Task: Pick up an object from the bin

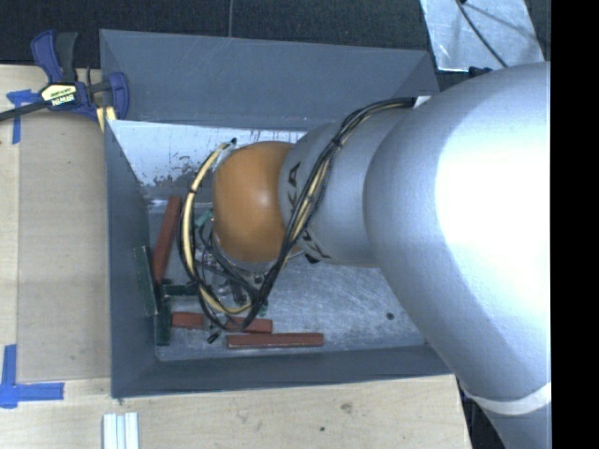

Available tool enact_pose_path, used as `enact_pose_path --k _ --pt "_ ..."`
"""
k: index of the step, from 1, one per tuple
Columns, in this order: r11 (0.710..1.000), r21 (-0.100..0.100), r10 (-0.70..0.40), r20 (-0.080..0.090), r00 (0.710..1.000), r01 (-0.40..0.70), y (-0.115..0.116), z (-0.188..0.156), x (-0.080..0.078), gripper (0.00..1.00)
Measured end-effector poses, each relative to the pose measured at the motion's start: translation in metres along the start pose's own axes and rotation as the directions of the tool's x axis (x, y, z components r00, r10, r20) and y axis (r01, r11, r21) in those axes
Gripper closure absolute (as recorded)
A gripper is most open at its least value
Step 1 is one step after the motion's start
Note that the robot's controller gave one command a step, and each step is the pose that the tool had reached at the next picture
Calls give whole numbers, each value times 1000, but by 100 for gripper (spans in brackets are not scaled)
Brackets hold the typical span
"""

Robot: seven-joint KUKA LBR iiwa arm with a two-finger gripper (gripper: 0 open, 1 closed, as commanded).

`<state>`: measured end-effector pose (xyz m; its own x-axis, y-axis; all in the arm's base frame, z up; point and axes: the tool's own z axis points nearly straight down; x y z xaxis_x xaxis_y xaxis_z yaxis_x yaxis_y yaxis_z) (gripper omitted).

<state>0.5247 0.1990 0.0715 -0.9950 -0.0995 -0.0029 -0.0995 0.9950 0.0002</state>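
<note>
We saw the arm [440, 213] come in from the 3 o'clock side of the grey bin [271, 82], its orange wrist cover [248, 199] and looped cables [201, 251] hanging low over the floor towards 9 o'clock. The gripper [221, 286] sat beneath that cover, a dark mass close to the floor. We could not tell whether the claw was released or clenched, nor whether anything was in it.

The loose things lay gathered around it in the bin's 7 to 9 o'clock part. A long reddish-brown stick [168, 237] stood along the 9 o'clock side of the gripper, just beside the cables. A dark green strip [145, 274] ran beside the bin's wall, further out at 9 o'clock. A short reddish-brown bar [187, 321] lay at the gripper's 7 o'clock, and a longer reddish-brown bar [276, 340] lay flat at its 5 o'clock, near the bin's 6 o'clock wall. We could not make out which of these the gripper was over.
</note>
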Motion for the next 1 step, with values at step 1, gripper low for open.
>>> enact_pose_path --k 1 --pt "1000 -2 -1 3 1000 1 1 -2 -1 100"
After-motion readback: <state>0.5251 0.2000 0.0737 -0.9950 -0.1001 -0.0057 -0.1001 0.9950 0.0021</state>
